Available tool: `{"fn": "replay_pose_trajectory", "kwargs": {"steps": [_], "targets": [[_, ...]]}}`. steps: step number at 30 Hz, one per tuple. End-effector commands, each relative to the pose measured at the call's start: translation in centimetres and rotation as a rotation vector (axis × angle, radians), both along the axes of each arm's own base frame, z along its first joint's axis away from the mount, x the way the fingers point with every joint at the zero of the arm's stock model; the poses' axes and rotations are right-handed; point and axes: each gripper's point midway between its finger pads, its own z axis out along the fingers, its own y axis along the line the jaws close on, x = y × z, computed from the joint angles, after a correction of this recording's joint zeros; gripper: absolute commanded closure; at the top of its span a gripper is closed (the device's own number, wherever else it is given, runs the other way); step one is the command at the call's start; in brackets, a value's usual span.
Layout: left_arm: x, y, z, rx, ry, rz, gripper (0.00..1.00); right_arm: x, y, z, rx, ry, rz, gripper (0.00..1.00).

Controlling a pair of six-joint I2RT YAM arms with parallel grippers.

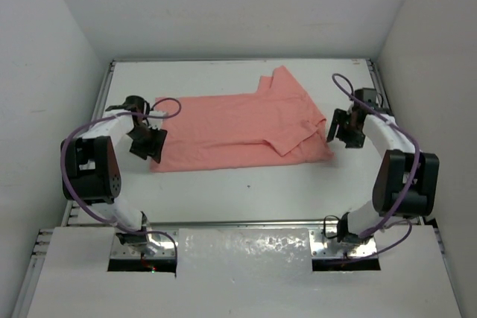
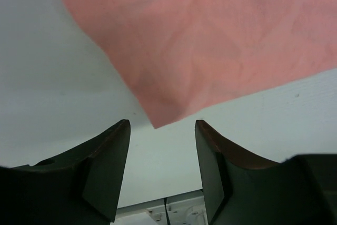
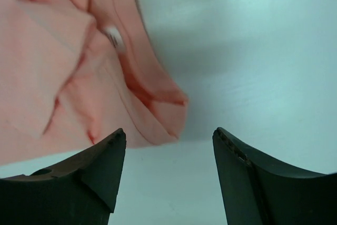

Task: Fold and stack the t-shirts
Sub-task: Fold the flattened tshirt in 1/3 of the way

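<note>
- Currently I'm counting one t-shirt (image 1: 238,128), lying partly folded mid-table (image 1: 246,199) between two arms.
- Left gripper (image 1: 151,145) is hovering spread and empty at its near-left corner.
- Right gripper (image 1: 344,130) is hanging spread and empty beside the bunched right end.
- Both wrist views are cutting off most of the cloth.

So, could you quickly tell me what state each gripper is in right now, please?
Left gripper: open, holding nothing, at the t-shirt corner.
Right gripper: open, holding nothing, beside the t-shirt.
</note>
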Motion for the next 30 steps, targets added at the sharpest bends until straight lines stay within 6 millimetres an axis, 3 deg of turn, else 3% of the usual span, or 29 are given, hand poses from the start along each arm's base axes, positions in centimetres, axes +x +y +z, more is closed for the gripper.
{"fn": "replay_pose_trajectory", "kwargs": {"steps": [1, 2, 7, 10, 12, 14, 15, 16, 17, 18, 21, 27, 30], "targets": [[0.8, -0.9, 0.2, -0.043, -0.054, 0.027, 0.49, -1.8, 1.3, -1.6, 0.147, -0.019, -0.025, 0.34], [1.2, -0.8, 0.0, -0.041, -0.065, 0.033, 0.49, -2.7, 1.5, -2.5, 0.173, -0.003, -0.039, 0.34], [1.8, -1.3, -1.6, -0.068, -0.06, 0.051, 0.49, -1.1, 2.1, -2.7, 0.243, -0.066, -0.012, 0.35], [1.2, -0.9, -3.0, -0.045, -0.035, 0.059, 0.49, -1.5, 2.8, -3.5, 0.287, -0.035, -0.02, 0.37], [0.8, -0.9, -3.5, -0.045, -0.015, 0.052, 0.56, -1.4, 2.2, -4.1, 0.259, -0.043, -0.042, 0.39], [0.4, -1.1, -3.8, -0.055, -0.006, 0.043, 0.73, -1.6, 2.1, -4.7, 0.25, -0.019, -0.051, 0.46], [0.3, -1.3, -3.9, -0.066, -0.007, 0.043, 0.78, -1.9, 1.9, -5.3, 0.241, 0.005, -0.06, 0.58], [0.3, -1.3, -4.0, -0.068, -0.008, 0.043, 0.93, -2.2, 1.8, -5.5, 0.236, 0.02, -0.069, 0.67], [0.2, -1.3, -4.1, -0.068, -0.008, 0.039, 1.0, -2.5, 1.6, -5.8, 0.23, 0.03, -0.079, 0.75], [0.4, -1.3, -4.1, -0.065, -0.008, 0.033, 1.0, -2.7, 1.0, -6.0, 0.208, 0.035, -0.104, 0.88], [0.9, 0.0, -3.9, 0.0, -0.022, 0.019, 1.0, -3.5, 0.1, -6.1, 0.161, 0.056, -0.135, 1.0], [1.2, 4.2, -2.9, 0.182, -0.046, -0.008, 1.0, -5.4, -1.3, -5.7, 0.063, 0.101, -0.121, 1.0], [0.9, 4.3, -2.6, 0.19, -0.043, -0.027, 1.0, -7.1, -0.8, -5.8, 0.061, 0.11, -0.098, 1.0]]}}
